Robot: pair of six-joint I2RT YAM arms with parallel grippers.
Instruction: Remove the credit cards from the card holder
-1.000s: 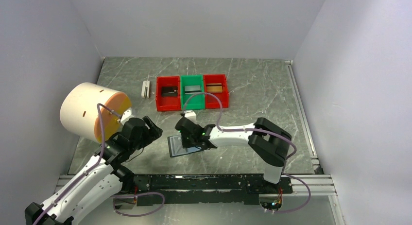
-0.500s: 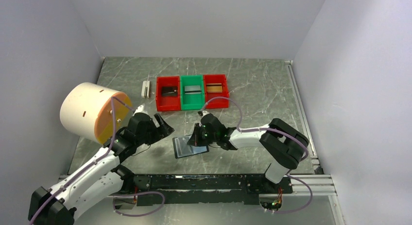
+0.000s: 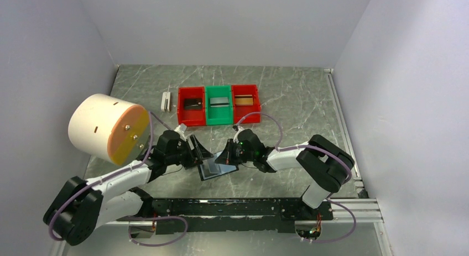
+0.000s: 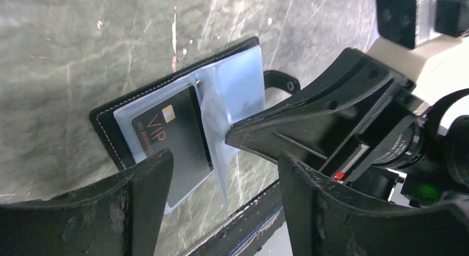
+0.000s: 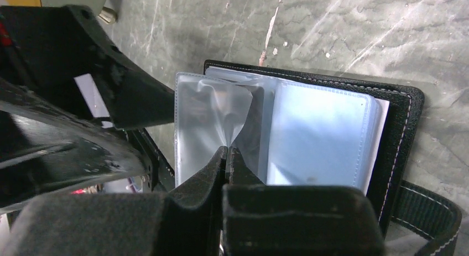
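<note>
Black leather-look holder (image 3: 213,168) lies open on the bench (image 3: 287,101), near the front edge, between the tips of the two arms. The right jaws are pressed together on a clear sleeve (image 5: 210,112), pinching its edge and holding that leaf raised off the other pockets. The left jaws are spread wide and grip nothing, hanging just over the holder's other half, where a dark card (image 4: 177,140) marked VIP sits in its pocket. The snap tab (image 5: 437,223) trails off the holder's outer edge. Far back, a red bin (image 3: 191,120), a green bin (image 3: 219,119) and a second red bin (image 3: 258,104) stand touching in a row. Each has something flat inside, perhaps a card, but the top view is too small to be sure.
</note>
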